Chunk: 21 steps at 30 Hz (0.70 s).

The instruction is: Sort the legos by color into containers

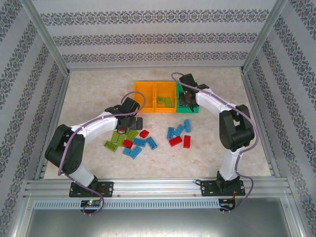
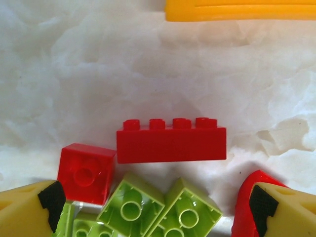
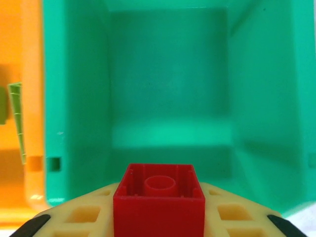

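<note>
My right gripper (image 1: pixel 186 100) hangs over the green bin (image 1: pixel 193 109), opening around a small red lego (image 3: pixel 159 197) with its hollow underside facing the camera; the bin's bare green inside (image 3: pixel 168 74) lies below it. My left gripper (image 2: pixel 153 210) is open, low over the loose pile. A long red lego (image 2: pixel 171 143) lies just ahead of it, a small red lego (image 2: pixel 86 173) sits by the left fingertip (image 2: pixel 49 197), and two upturned light green legos (image 2: pixel 131 205) lie between the fingers. Another red piece (image 2: pixel 244 197) lies below the right fingertip.
Two orange bins (image 1: pixel 144 96) stand left of the green one; the middle bin (image 1: pixel 165 89) holds light green legos (image 1: pixel 165 101). Blue legos (image 1: pixel 178 130) and red legos (image 1: pixel 175 140) lie scattered mid-table, with more green legos (image 1: pixel 118 138) and blue ones (image 1: pixel 139 143) near the left arm.
</note>
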{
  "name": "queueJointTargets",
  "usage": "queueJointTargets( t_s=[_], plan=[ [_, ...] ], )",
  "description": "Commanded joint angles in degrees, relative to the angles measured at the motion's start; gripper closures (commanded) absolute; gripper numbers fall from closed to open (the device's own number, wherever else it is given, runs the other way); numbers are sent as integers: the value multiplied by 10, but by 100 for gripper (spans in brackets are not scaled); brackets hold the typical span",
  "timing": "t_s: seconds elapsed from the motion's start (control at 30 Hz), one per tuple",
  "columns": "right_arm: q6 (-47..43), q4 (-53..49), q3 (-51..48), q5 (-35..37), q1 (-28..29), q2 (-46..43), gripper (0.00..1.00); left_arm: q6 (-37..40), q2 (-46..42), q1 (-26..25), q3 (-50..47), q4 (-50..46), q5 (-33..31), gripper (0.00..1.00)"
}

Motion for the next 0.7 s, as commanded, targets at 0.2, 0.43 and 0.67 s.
queueJointTargets(
  t_s=[0.2, 0.43, 0.67],
  plan=[
    [-12, -3, 33, -18, -20, 42, 56, -7, 36, -10, 32, -27, 0, 3],
    [-10, 8, 16, -32, -21, 18, 42, 1, 61, -9, 52, -34, -14, 3],
    [7, 46, -52, -44, -14, -55, 33, 15, 77, -9, 69, -38, -21, 5]
  ],
)
